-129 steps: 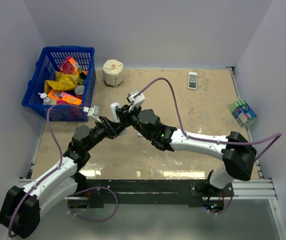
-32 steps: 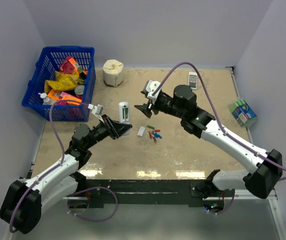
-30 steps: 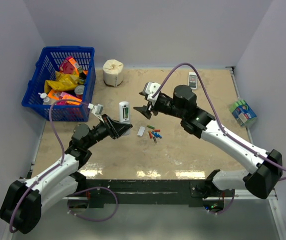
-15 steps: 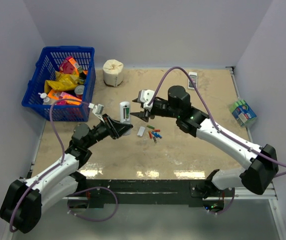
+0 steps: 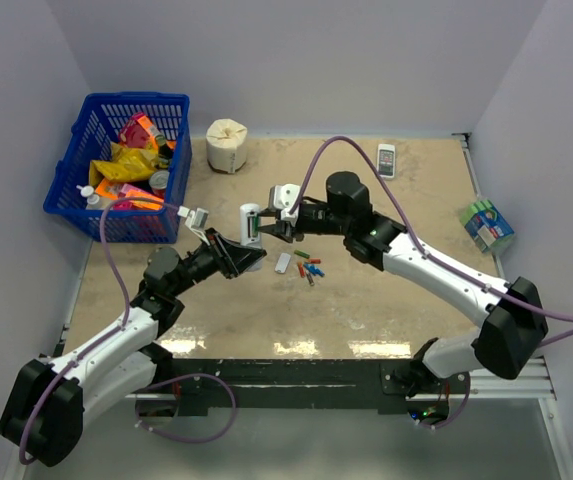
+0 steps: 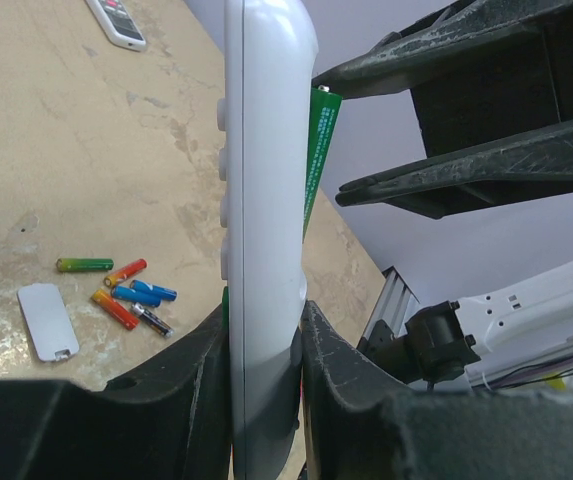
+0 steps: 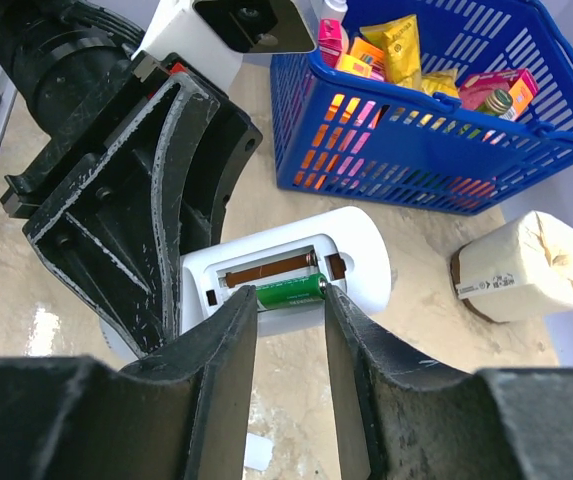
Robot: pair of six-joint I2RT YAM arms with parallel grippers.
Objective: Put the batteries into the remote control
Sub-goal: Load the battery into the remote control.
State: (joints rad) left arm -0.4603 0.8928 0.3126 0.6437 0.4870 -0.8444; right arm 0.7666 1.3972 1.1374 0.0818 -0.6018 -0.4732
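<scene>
My left gripper [image 6: 264, 335] is clamped on the lower part of the remote control [image 6: 266, 150], holding it upright above the table [image 5: 386, 215], left of centre. Its open battery compartment faces my right gripper [image 5: 268, 229], which sits right against it. One green battery [image 7: 291, 292] lies in the compartment, next to a dark brown one. The right fingers [image 7: 228, 330] stand partly apart on either side of the green battery; I cannot tell whether they grip it. The other batteries [image 5: 309, 268] lie loose on the table just right of the remote, beside the white cover [image 5: 283, 262].
</scene>
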